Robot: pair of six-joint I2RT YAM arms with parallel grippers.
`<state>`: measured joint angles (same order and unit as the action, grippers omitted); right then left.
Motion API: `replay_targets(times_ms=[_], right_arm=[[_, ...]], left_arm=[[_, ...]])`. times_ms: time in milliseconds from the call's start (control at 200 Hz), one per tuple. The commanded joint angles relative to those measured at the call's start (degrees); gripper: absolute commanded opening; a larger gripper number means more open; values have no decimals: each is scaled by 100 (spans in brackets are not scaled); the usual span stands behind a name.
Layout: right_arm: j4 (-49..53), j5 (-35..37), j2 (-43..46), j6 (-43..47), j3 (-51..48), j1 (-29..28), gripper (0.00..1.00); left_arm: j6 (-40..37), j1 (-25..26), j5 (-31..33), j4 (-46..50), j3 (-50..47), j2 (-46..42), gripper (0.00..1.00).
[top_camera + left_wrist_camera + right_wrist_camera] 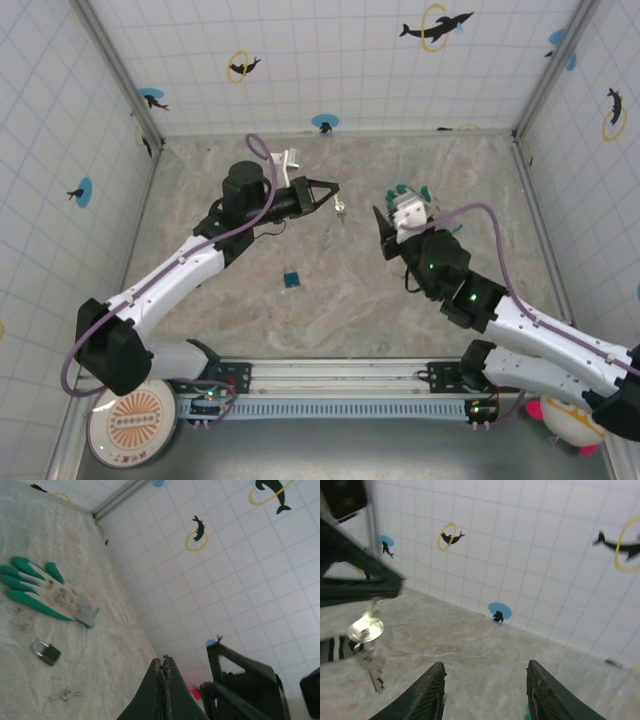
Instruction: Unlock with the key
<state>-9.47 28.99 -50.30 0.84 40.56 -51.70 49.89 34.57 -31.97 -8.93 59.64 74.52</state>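
Right gripper [487, 695] fingers apart and empty, left gripper [332, 188] pinched shut on key [370, 661], dangling clear above table [400, 320], padlock [47, 653] lying near glove [50, 596], bare surface between grippers, walls [300, 60] well apart.

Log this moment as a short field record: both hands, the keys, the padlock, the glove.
left hand: shut, pinching the top of the key bunch
key bunch: hanging free below the left fingertips, clear of the table
right hand: open, nothing between its fingers
padlock: lying flat on the table, shackle looks closed, untouched
glove: green-fingered, flat on the table, near the padlock but apart from it
task state: key not yet in the lock
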Motion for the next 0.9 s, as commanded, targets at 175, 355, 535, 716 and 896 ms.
replay_targets(times_ms=[175,355,535,716,896], right_arm=[[-1052,-3071,-424,-4055,-470,1515,43],[-2375,-3718,-742,-5025,-732,1542,50],[-4012,-4205,-1101,-6008,-1022,1540,46],[-4590,-4329,-1254,-6307,-1053,1536,50],[-4774,-4540,-1308,-6368,-988,1506,37]], left_arm=[[-975,127,859,118,-2,-93,0],[-995,319,838,-295,-133,-138,0],[-911,517,628,-758,-174,-148,0],[-738,637,500,-1174,-268,-184,0],[-639,683,483,-1336,-273,-210,0]])
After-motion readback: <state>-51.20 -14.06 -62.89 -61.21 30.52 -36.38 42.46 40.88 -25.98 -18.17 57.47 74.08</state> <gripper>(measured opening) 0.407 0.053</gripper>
